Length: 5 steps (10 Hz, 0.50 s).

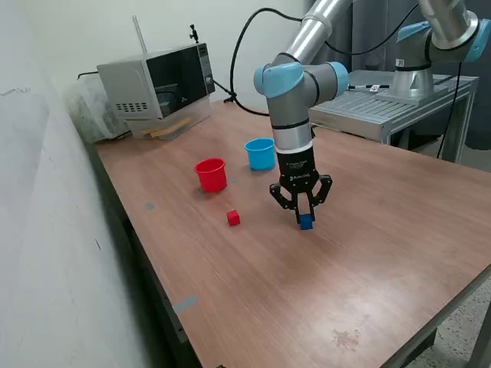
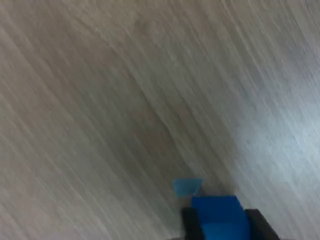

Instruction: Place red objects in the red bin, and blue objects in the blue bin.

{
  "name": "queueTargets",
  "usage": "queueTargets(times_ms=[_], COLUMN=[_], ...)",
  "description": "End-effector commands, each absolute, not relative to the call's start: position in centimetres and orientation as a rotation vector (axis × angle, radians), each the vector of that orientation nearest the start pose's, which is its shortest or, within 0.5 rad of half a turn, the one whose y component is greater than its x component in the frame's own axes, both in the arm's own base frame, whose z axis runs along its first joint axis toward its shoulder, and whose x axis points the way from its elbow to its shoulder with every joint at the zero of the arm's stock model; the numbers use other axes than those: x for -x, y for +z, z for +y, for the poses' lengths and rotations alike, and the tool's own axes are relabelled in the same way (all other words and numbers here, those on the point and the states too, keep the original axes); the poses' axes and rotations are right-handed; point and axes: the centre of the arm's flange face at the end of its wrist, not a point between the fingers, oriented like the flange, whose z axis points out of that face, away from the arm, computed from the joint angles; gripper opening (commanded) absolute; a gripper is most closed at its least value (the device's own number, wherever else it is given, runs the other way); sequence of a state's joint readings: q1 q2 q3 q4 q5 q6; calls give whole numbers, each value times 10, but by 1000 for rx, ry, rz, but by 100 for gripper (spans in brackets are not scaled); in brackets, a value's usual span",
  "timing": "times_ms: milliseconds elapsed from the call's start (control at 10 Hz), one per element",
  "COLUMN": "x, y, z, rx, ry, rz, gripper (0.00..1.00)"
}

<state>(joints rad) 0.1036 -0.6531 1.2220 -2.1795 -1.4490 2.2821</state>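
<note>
Brown wood-grain table (image 1: 383, 253) against a pale wall, microwave (image 1: 157, 80) at its far corner, red cup (image 1: 211, 174) beside light blue cup (image 1: 260, 153), gripper (image 1: 304, 218) closed on blue cube (image 1: 307, 222) just above tabletop, red cube (image 1: 233, 218) nearby.

On the wooden table (image 1: 368, 253): one red cube (image 1: 233, 218), one blue cube (image 1: 306, 222), one red cup (image 1: 211, 174), and one light blue cup (image 1: 260, 153). One microwave (image 1: 157, 80) stands at the far end. One robot arm appears, its gripper (image 1: 301, 208) visible.
</note>
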Motion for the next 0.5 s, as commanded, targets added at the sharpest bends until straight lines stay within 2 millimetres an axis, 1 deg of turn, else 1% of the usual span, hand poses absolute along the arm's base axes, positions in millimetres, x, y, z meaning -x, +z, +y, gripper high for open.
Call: queueTargets(times_ms=[0, 100, 200, 300, 400], x=[753, 753, 751, 748, 745], y=[115, 115, 121, 141, 172], z=[-223, -223, -222, -211, -199], rx=[3119, 3112, 3101, 3099, 3101], ry=[-4, -1, 7, 28, 73], rz=[973, 971, 986, 1013, 1042], gripper=[0, 0, 0, 0, 0])
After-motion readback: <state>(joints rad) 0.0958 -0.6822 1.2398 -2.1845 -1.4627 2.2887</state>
